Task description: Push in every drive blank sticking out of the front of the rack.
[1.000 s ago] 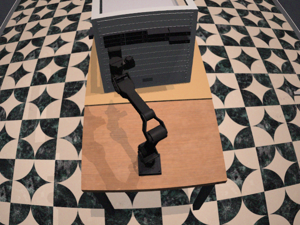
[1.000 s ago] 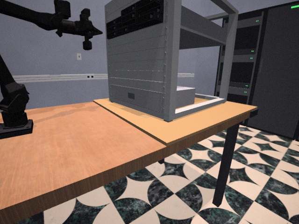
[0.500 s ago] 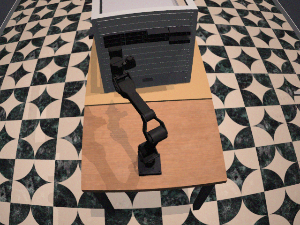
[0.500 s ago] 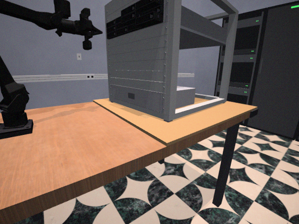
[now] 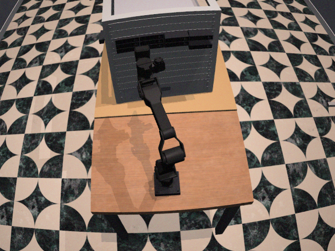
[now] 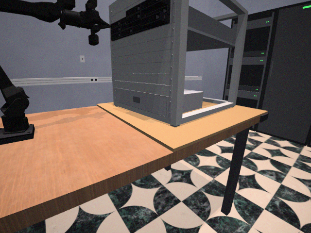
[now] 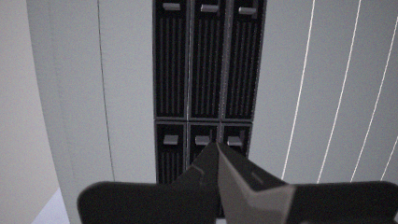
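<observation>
While in the rack, drive blanks just beyond closed jaws

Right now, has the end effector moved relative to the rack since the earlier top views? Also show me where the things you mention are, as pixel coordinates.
Yes: the end effector (image 5: 142,50) (image 6: 110,25) (image 7: 215,149) has shifted rightward across the front of the rack (image 5: 186,70) (image 6: 143,55) (image 7: 131,70).
</observation>
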{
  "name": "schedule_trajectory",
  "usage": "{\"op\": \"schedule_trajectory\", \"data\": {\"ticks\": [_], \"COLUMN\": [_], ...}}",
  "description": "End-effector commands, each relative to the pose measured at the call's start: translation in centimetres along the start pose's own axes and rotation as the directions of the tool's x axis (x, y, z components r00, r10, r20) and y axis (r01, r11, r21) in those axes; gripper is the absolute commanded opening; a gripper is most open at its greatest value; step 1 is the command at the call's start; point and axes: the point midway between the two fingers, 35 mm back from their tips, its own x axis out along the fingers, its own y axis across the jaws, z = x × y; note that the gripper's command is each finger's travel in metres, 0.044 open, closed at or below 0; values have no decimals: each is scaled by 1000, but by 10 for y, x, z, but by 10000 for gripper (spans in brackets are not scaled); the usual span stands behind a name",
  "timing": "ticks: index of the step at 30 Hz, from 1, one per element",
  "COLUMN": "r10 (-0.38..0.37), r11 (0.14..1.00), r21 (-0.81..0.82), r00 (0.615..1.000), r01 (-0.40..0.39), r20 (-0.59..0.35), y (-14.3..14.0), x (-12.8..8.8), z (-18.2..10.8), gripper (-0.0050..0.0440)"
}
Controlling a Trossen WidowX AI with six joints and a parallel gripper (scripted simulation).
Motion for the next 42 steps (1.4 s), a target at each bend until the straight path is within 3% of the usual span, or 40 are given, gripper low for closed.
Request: {"op": "schedule_trajectory", "data": {"ticks": [1,12,21,27,42], "r10": [22,22,22,22,22], "r11": [1000,1000,1000,1000,1000], "r21": [11,11,11,11,11], "r00": [1000,1000,1000,1000,1000], "r01": [-22,-22,-22,-22,-22], "r20": [-11,-11,-11,-11,-11], "y": [20,36,37,37,37], "x": [-6,-8,-7,9,9], "z": [19,52,53,53,53], "gripper": [-50,-50,-50,-50,-50]}}
